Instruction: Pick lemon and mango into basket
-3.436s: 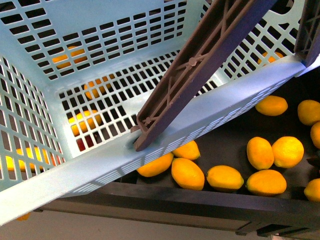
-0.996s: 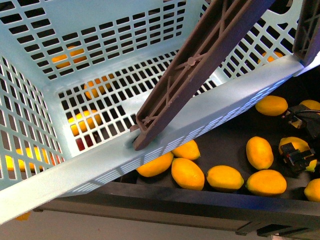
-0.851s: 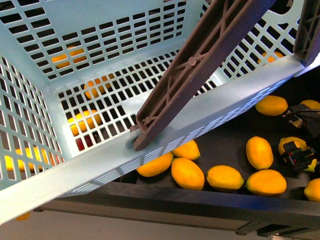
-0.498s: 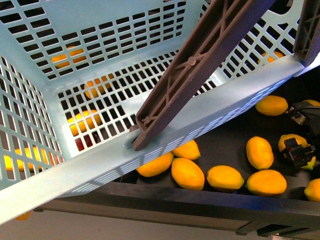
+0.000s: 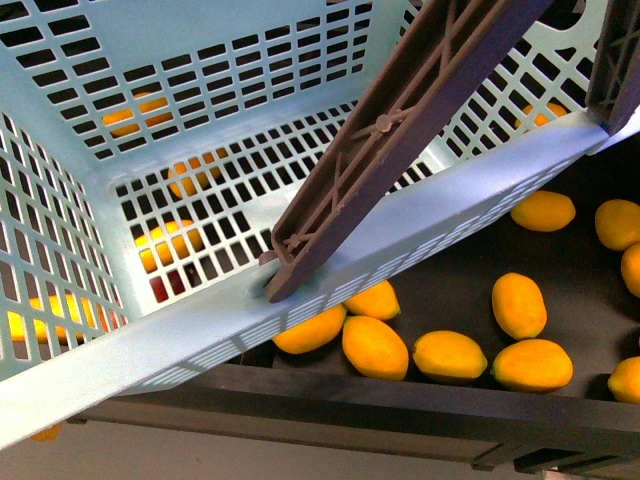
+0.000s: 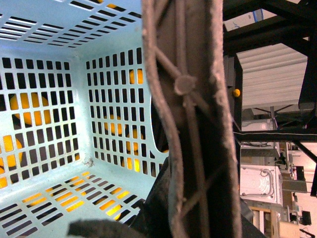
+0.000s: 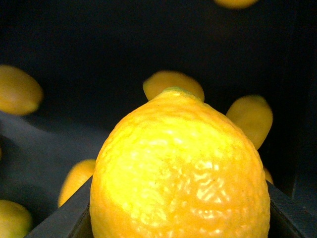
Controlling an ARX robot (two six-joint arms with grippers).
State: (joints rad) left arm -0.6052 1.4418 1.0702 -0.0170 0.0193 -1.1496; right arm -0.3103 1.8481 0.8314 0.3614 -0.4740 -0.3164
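The pale blue slotted basket point(image 5: 330, 275) fills the front view, held up and tilted. Its brown handle point(image 5: 390, 140) crosses it. My left gripper is shut on the basket handle point(image 6: 190, 124); its jaws are hidden behind the handle in the left wrist view. My right gripper is out of the front view. In the right wrist view it is shut on the lemon point(image 7: 181, 173), a bright yellow dimpled fruit that fills the view between the dark jaws, lifted above the dark bin. I cannot tell a mango from the other yellow fruits.
Several yellow-orange oval fruits point(image 5: 520, 305) lie in a dark bin point(image 5: 440, 395) below and to the right of the basket. More fruits show through the basket's slots point(image 5: 170, 245). The basket floor point(image 6: 59, 208) holds nothing.
My right gripper closed on a lemon at the right of the bin and has lifted it out of the front view. That fruit's spot is now bare. The basket has not moved.
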